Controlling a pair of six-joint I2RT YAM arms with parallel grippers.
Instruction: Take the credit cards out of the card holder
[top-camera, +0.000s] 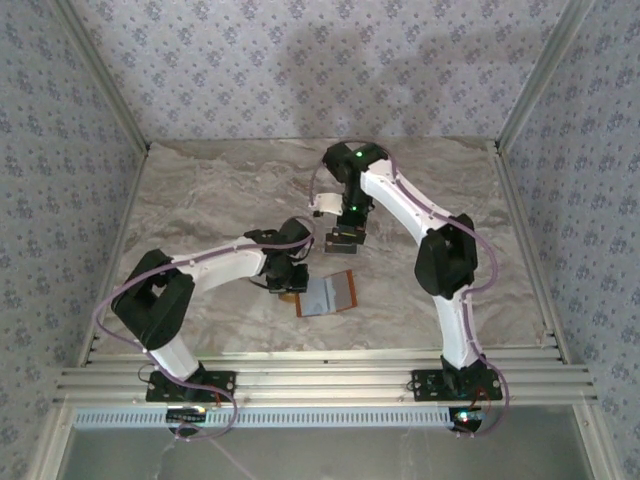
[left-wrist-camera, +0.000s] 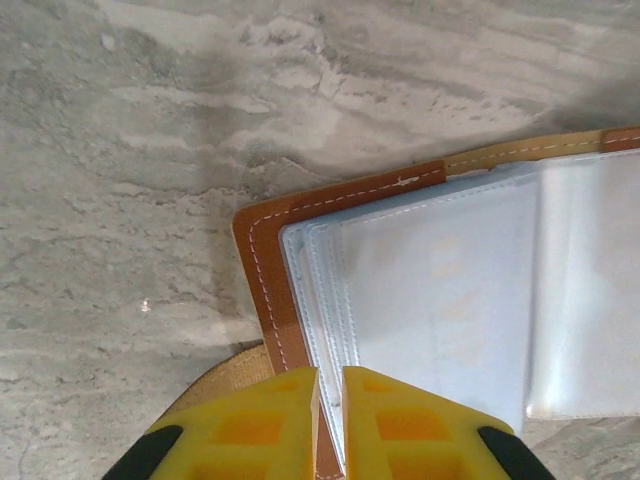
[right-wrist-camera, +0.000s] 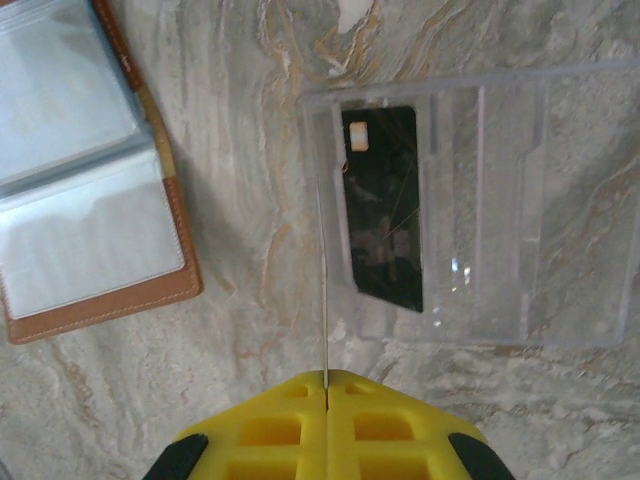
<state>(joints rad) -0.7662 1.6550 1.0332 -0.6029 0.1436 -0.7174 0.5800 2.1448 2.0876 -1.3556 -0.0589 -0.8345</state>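
right wrist view puts the right gripper (right-wrist-camera: 326, 420) at 6 o'clock, jaws clenched. A thin pale line (right-wrist-camera: 325, 280) rises from them toward 12 o'clock, which i take for a credit card gripped edge-on. It hangs just at the 9 o'clock wall of the clear tray (right-wrist-camera: 570, 200), probably so it can drop into a slot. One slot of that tray already holds a black card (right-wrist-camera: 385, 210) lying flat; the compartments toward 3 o'clock look bare.

the card holder (right-wrist-camera: 90, 200) lies open on the marble table (right-wrist-camera: 250, 250) at 10 o'clock, well apart from the tray, with its grey-blue sleeves facing up. no card shows plainly through them, though the plastic is too cloudy to be sure.

in the left wrist view the left gripper (left-wrist-camera: 330, 420) sits at 6 o'clock with only a slit between its jaws. the holder's brown border and sleeve edges run into that slit, so it seems to be pinching the holder, likely to keep it from sliding while cards are drawn out.
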